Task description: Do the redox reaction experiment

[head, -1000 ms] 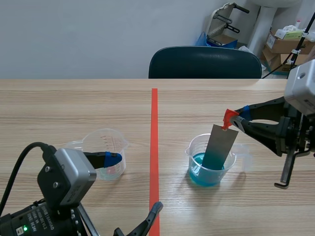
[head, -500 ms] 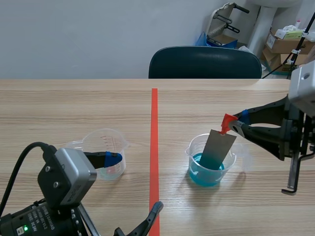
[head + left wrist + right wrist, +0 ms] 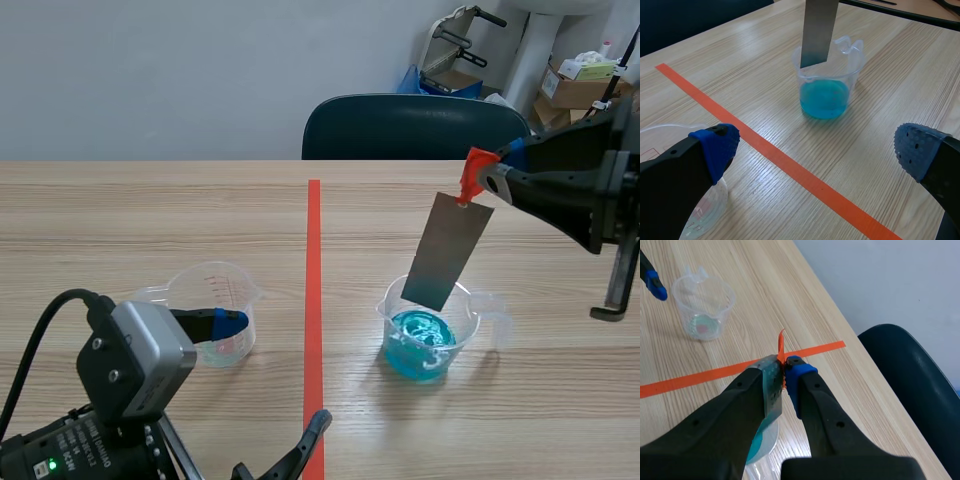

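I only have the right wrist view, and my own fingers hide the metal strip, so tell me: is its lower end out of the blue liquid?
Observer: Yes. In the scene view the metal strip hangs tilted, its lower end above the blue liquid, about level with the rim of the cup.
Operator: Is it over the cup?
Observer: Yes. The left wrist view shows the lower end over the cup's mouth, off centre.
Operator: And the left gripper?
Observer: The left gripper is open and holds nothing. The cup stands ahead of it, across the orange tape line.
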`<state>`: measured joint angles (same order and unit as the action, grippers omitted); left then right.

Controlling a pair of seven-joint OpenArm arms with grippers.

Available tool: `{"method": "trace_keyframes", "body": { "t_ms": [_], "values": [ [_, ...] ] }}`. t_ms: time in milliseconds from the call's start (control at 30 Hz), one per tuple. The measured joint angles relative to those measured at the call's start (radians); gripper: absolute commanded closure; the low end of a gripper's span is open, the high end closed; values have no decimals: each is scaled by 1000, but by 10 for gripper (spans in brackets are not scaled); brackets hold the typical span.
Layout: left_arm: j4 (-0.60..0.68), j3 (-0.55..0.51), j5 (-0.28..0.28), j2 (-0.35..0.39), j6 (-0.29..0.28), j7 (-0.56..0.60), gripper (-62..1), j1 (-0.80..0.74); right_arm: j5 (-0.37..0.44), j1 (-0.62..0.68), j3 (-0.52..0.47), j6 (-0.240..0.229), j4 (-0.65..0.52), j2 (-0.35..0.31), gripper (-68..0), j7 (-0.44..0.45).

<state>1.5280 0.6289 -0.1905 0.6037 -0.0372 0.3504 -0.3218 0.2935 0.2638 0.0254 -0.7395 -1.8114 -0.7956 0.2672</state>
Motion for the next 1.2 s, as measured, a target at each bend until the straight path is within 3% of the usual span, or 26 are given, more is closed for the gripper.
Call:
{"method": "trace_keyframes", "body": {
  "t_ms": [233, 633, 967, 1200],
  "values": [
    [0, 0, 0, 0, 0, 0, -623, 0, 146, 0, -5, 0, -89, -27, -8, -225],
    [0, 0, 0, 0, 0, 0, -623, 0, 402, 0, -122, 0, -238, -27, -8, -527],
    [0, 0, 0, 0, 0, 0, -623, 0, 541, 0, -173, 0, -320, -27, -8, -639],
    [0, 0, 0, 0, 0, 0, -623, 0, 570, 0, -182, 0, -338, -27, -8, -672]
  ]
}}
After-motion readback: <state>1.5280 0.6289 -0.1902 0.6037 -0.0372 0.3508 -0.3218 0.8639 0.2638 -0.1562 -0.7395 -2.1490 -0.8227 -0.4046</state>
